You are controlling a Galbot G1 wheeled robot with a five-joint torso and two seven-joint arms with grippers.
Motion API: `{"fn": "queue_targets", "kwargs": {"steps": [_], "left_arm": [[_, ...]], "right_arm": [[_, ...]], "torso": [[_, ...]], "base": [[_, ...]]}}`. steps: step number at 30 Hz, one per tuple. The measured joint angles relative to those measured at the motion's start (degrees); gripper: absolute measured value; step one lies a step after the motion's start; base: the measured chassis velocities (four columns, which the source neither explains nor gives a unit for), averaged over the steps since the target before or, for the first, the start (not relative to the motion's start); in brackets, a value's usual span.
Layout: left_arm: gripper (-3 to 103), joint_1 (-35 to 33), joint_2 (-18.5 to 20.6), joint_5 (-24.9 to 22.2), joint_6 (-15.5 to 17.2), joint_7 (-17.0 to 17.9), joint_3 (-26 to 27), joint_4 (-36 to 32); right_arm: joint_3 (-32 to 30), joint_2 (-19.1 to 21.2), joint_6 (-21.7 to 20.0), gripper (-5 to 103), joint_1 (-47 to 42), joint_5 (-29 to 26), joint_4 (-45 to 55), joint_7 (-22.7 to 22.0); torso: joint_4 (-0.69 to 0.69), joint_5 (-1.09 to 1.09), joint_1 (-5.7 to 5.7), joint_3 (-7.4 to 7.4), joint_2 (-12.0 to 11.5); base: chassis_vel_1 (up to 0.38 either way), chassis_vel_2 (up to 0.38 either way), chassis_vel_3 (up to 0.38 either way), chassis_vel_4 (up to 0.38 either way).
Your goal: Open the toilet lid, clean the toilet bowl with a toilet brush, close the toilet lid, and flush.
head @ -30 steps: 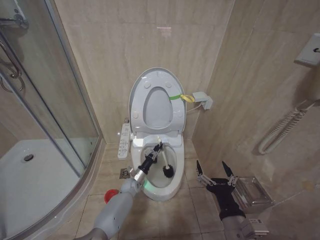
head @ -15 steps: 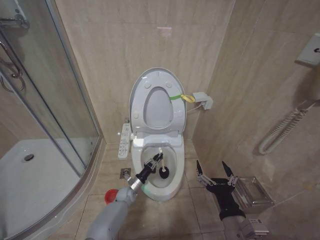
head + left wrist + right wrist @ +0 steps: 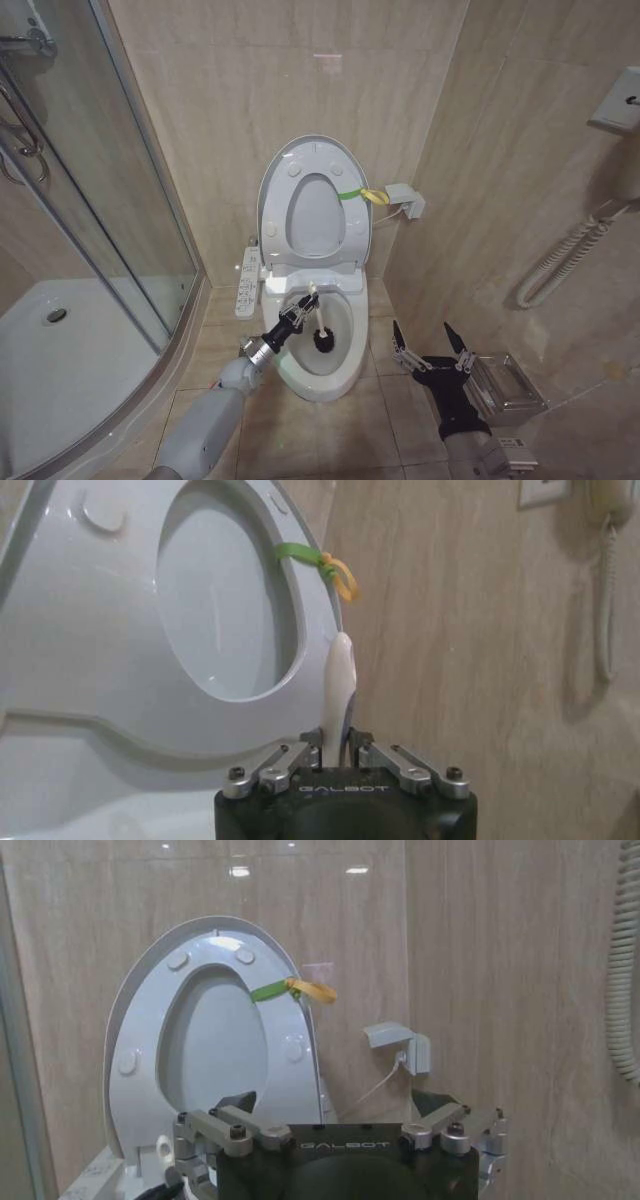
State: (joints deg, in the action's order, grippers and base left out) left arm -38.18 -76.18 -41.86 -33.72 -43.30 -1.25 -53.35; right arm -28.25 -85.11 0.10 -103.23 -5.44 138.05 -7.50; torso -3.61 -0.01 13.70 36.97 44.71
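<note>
Closest to the head camera, two arms can be counted. The right end effector [image 3: 431, 347] is parked low beside the toilet, over the floor tiles, its fingers spread wide apart with nothing held between them. The left end effector [image 3: 296, 315] is reached in over the near-left rim of the toilet bowl [image 3: 345, 375] and is clamped tight on the one toilet brush [image 3: 316, 322]; the white handle is gripped partway up, the dark bristle head is seen down inside the bowl, and the handle tip is pointed up toward the seat. In the left wrist view the handle [image 3: 338, 697] is seen pinched between the closed fingers.

Further back, the toilet lid [image 3: 345, 158] is stood fully upright against the tiled wall with the ring seat raised against it, and one yellow-green strap [image 3: 362, 194] is looped at its edge. One white button panel [image 3: 248, 282] is mounted on the bowl's left side.
</note>
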Motion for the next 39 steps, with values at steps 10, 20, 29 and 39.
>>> {"fn": "queue_targets", "kwargs": {"steps": [10,20,29,39], "left_arm": [[17,1.7,1.1,5.4,-1.3,-3.2,0.6,4.5],[17,4.9,-0.1,10.3,-1.8,-3.7,0.6,12.0],[17,4.3,-0.7,8.3,-0.6,-3.0,0.8,10.6],[16,4.2,-0.9,2.4,1.3,-2.7,-0.9,2.3]], "right_arm": [[0.0,0.0,0.0,100,0.0,0.0,0.0,0.0],[0.0,0.0,0.0,100,0.0,0.0,0.0,0.0],[0.0,0.0,0.0,100,0.0,0.0,0.0,0.0],[0.0,0.0,0.0,100,0.0,0.0,0.0,0.0]], "torso": [[0.0,0.0,0.0,-0.01,0.0],[-0.01,0.0,0.0,-0.01,0.0],[0.01,0.01,0.0,0.0,0.0],[0.01,0.02,0.0,-0.01,0.0]], "base": [[0.0,0.0,0.0,0.0],[0.0,0.0,0.0,0.0],[0.0,0.0,0.0,0.0],[0.0,0.0,0.0,0.0]]}}
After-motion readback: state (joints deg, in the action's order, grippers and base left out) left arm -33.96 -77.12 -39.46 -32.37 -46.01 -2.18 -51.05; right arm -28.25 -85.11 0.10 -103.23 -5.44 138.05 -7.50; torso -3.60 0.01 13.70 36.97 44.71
